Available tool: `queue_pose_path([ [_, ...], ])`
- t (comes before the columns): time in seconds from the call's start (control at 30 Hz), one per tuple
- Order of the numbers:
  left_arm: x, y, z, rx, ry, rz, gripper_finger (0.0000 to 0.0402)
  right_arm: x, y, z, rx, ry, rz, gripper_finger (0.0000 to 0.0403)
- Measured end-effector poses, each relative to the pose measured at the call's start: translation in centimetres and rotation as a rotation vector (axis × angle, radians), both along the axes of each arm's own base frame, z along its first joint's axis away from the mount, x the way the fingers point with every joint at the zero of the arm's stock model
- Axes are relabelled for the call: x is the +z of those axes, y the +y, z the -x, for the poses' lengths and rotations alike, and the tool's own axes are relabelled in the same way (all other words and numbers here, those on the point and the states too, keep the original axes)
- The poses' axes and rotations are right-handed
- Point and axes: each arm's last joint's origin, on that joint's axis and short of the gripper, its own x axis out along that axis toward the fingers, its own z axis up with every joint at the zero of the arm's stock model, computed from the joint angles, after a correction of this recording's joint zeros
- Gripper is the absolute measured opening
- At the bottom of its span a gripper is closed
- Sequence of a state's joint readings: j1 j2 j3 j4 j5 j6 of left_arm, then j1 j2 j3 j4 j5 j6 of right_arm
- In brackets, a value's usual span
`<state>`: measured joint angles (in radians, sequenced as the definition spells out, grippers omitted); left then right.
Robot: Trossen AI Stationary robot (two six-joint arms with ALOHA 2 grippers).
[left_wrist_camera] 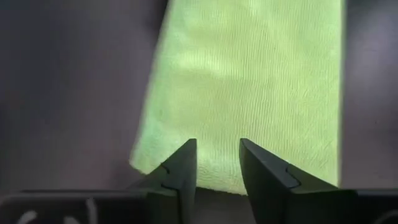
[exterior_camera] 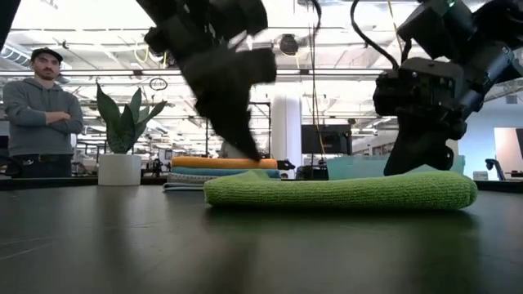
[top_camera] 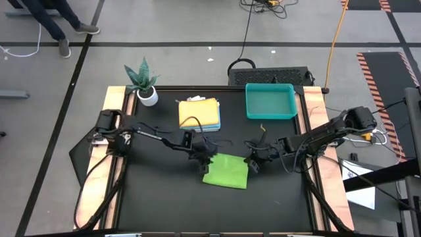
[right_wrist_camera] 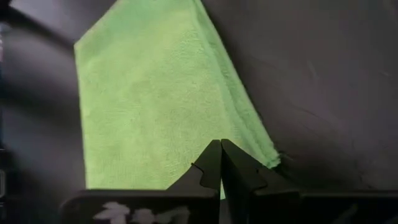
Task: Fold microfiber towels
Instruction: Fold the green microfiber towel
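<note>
Green towel (top_camera: 226,172): lies folded on the table (top_camera: 164,204), in front of the stack, toward the near edge; the layered edge seen in the right wrist view suggests the fold is already made.
Left gripper (top_camera: 205,158): is poised at the green towel's left corner, on the stack side; its fingers (left_wrist_camera: 180,174) are parted with a gap between them, and nothing is held in them. Judged as a release after a fold.
Right gripper (top_camera: 252,162): is set at the green towel's right edge; its fingers are pressed fully together, and whether cloth is pinched cannot be told. It is likely placed to steady that side.
Stack (top_camera: 199,114): is kept behind the green towel, yellow-orange on top, blue beneath; probably finished work set clear.
Tray (top_camera: 270,101): stands behind the green towel, to the right of the stack.
Plant (top_camera: 145,83): stands behind the green towel, to the left of the stack.
Low view only: the green towel's thickness is shown, and a person (exterior_camera: 41,114) with crossed arms is seen beyond the table.
High view only: the layout of both arms is given.
Wrist views only: the finger gaps are shown.
</note>
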<state>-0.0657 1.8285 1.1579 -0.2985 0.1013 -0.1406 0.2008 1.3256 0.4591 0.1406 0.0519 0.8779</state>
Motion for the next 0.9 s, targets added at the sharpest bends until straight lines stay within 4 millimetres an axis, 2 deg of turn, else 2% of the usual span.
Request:
queue_pose_path([
  [0.1,-1.6,-0.1,-0.1,0.011,0.048,-0.035,0.0095,-0.5,-0.2,-0.1,-0.009,0.02,0.006,0.0],
  [0.4,-3.4,1.2,-0.6,0.058,0.083,-0.046,0.0008,-1.8,-0.4,-0.1,-0.022,0.081,0.012,0.0],
  [0.53,-3.4,1.2,-0.6,0.059,0.087,-0.048,0.0011,-1.8,-0.4,0.1,-0.028,0.079,0.01,0.0],
  [0.63,-2.2,1.4,-0.6,0.061,0.037,-0.047,0.0023,-1.3,-0.4,0.2,-0.02,0.061,0.013,0.0],
  [0.77,0.6,1.7,-0.3,0.066,-0.056,-0.051,0.0022,0.3,-0.4,0.4,-0.012,-0.019,-0.004,0.0],
  [0.9,2.8,1.1,0.4,0.042,-0.105,0.008,0.0007,2.1,1.1,0.8,0.037,-0.105,-0.045,0.0],
])
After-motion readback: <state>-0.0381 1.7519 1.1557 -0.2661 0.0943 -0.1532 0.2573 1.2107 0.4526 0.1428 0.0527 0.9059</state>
